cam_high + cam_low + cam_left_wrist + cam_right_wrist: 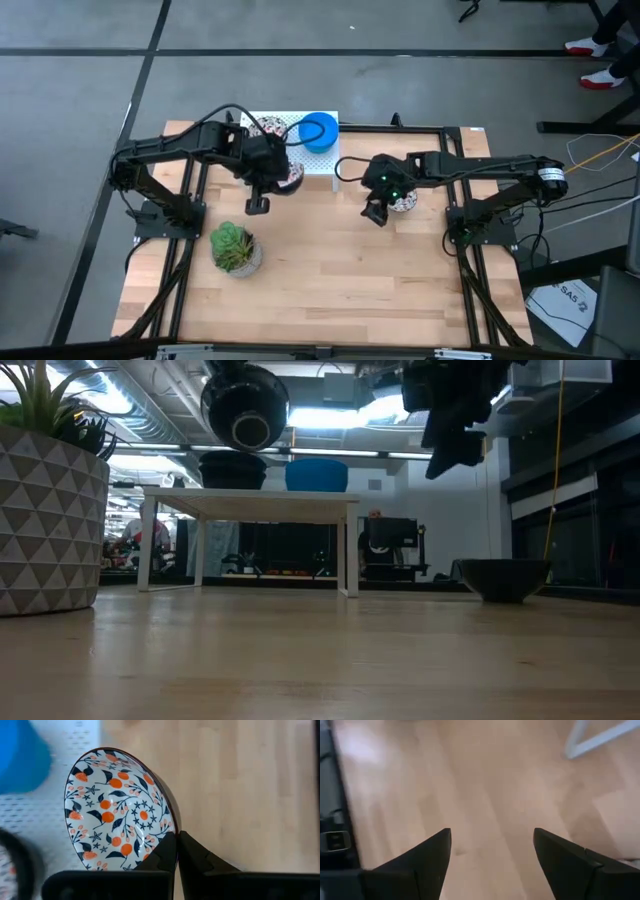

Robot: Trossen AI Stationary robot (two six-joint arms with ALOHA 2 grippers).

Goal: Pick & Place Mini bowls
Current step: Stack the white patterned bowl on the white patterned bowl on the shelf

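Above the table's back-left quarter, the left end effector [176, 851] hangs with its fingers pressed together on the rim of a white floral mini bowl [120, 810], patterned inside with orange fruit and dark leaves; the bowl is lifted clear of the wood and tilted, just beside the small white perforated stand [318, 160] at the back edge. On that stand sit a plain blue mini bowl [319, 131] and another patterned bowl [270, 127]. The right end effector [492, 852] hovers over bare wood near the table's [340, 270] middle with its fingers spread wide and nothing between them; a second floral bowl [404, 203] rests on the table just beside it, showing dark in the low view [503, 577]. A potted succulent [235, 248] stands at the front left, well apart from both arms. Judging by this, the left arm is mid-carry with one bowl, while the right is free, either about to reach for its neighbouring bowl or just done setting it down. The next move for the left arm would call for carrying the tilted bowl to its spot, levelling it, lowering until the foot meets the surface, and only then letting go, since a rim pinch could let the bowl swing or slip.
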